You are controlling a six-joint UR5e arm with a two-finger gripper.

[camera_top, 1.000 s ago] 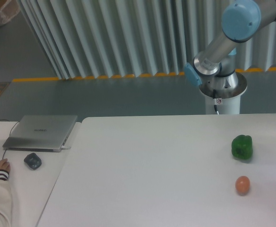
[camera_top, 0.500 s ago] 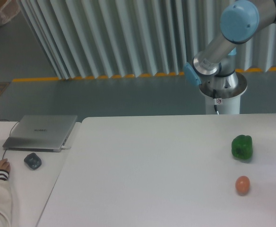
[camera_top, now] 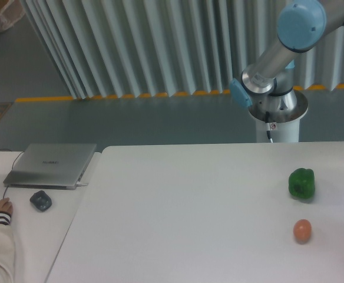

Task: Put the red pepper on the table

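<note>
Showing neither red pepper nor claw

The grey-and-blue robot arm is cut off by the top right edge, so neither its gripper nor any red pepper can be seen.

Tabletop: white, flat, rounded corner at far left. Contents, both near the right edge: one green bell pepper; one small orange-pink egg-shaped item, set nearer the camera, apart from the pepper.
</note>
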